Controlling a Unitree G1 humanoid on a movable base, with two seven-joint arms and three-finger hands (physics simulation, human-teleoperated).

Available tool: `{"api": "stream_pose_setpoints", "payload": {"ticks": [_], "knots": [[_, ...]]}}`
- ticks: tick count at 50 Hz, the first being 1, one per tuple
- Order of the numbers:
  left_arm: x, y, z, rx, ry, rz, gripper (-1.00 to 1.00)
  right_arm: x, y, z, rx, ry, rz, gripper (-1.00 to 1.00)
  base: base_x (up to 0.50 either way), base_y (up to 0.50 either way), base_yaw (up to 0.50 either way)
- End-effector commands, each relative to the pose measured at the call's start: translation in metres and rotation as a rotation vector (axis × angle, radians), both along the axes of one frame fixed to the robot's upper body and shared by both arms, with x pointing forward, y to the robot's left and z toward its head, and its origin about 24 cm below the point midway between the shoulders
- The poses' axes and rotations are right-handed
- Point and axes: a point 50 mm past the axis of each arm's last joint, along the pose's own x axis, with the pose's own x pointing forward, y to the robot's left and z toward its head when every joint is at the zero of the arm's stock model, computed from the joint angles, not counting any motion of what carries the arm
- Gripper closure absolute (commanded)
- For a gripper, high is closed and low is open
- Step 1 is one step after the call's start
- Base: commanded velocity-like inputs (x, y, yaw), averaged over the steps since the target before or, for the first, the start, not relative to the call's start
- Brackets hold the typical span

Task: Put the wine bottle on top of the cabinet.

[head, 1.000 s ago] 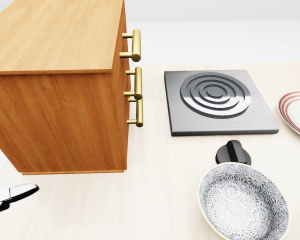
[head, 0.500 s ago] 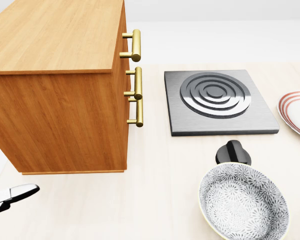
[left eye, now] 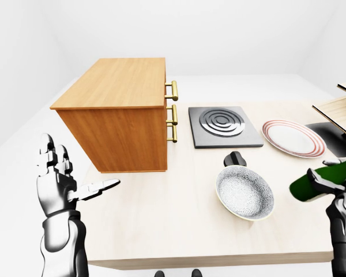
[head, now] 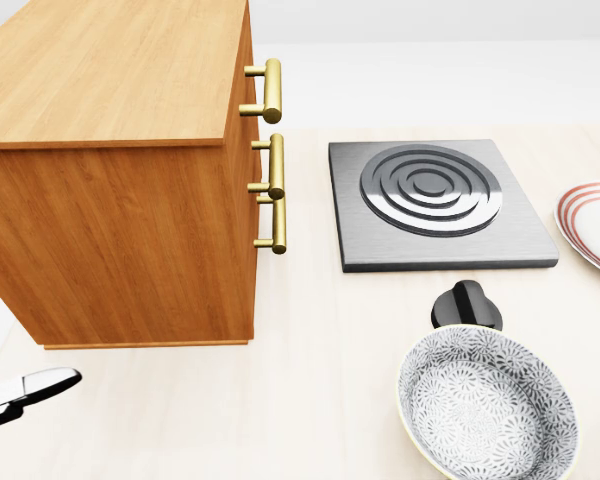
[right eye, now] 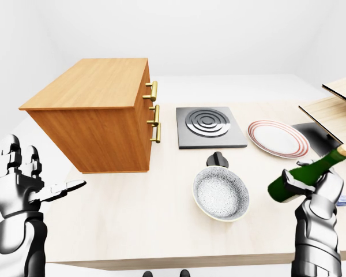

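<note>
The pale surface point(right eye: 161, 225) carries the wooden cabinet point(right eye: 98, 115) at the left of the right-eye view, its brass handles facing a square hob point(right eye: 209, 127). Right of the hob lies a red-rimmed plate point(right eye: 275, 138), and below it a patterned bowl point(right eye: 220, 193) just beside a black knob point(right eye: 218, 158). The right hand point(right eye: 318, 193) has its fingers closed round the green wine bottle point(right eye: 303, 175), held tilted above the surface's right edge, well apart from the cabinet. The left hand point(right eye: 24, 182) hangs with fingers spread open, holding nothing.
</note>
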Motion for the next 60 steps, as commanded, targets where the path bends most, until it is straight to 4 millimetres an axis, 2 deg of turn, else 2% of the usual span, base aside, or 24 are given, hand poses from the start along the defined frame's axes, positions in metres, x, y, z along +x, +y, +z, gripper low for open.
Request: {"api": "stream_pose_setpoints", "payload": {"ticks": [1,4,13,19,25,26,34,40,42,47,54,60], "knots": [[0.001,-0.001,-0.001,-0.002,0.005,-0.003,-1.00,0.008,0.009,0.063,-0.188,-0.201,0.010,0.99,0.00,0.00,0.00],[0.001,-0.001,-0.002,-0.002,0.007,-0.002,-1.00,0.014,0.016,0.087,-0.239,-0.281,0.048,0.99,0.00,0.00,0.00],[0.001,-0.001,-0.001,0.000,0.003,-0.002,-1.00,0.028,0.041,0.136,-0.342,-0.442,0.167,1.00,0.00,0.00,0.00],[0.001,0.000,-0.001,0.000,0.004,-0.002,-1.00,0.047,0.067,0.180,-0.456,-0.542,0.294,1.00,0.00,0.00,0.00],[0.000,0.000,-0.002,-0.004,0.006,0.000,-1.00,0.067,0.089,0.207,-0.510,-0.582,0.395,1.00,0.00,0.00,0.00],[0.000,0.000,0.000,-0.002,0.002,-0.001,-1.00,0.075,0.099,0.216,-0.528,-0.591,0.446,1.00,0.00,0.00,0.00],[0.001,-0.001,0.000,-0.001,-0.001,-0.005,-1.00,0.118,0.142,0.250,-0.573,-0.570,0.615,1.00,0.00,0.00,0.00],[0.000,-0.001,0.001,-0.001,-0.003,-0.003,-1.00,0.135,0.162,0.273,-0.587,-0.567,0.669,1.00,0.00,0.00,0.00],[0.000,-0.001,0.001,-0.001,-0.004,-0.003,-1.00,0.143,0.178,0.287,-0.590,-0.572,0.714,1.00,0.00,0.00,0.00],[-0.001,0.000,0.003,-0.001,-0.014,-0.003,-1.00,0.158,0.196,0.304,-0.555,-0.546,0.758,1.00,0.00,0.00,0.00],[-0.001,0.000,0.005,0.000,-0.024,-0.002,-1.00,0.176,0.215,0.316,-0.476,-0.484,0.813,1.00,0.00,0.00,0.00],[-0.001,0.000,0.005,-0.001,-0.023,-0.002,-1.00,0.181,0.229,0.326,-0.445,-0.443,0.845,1.00,0.00,0.00,0.00]]}}
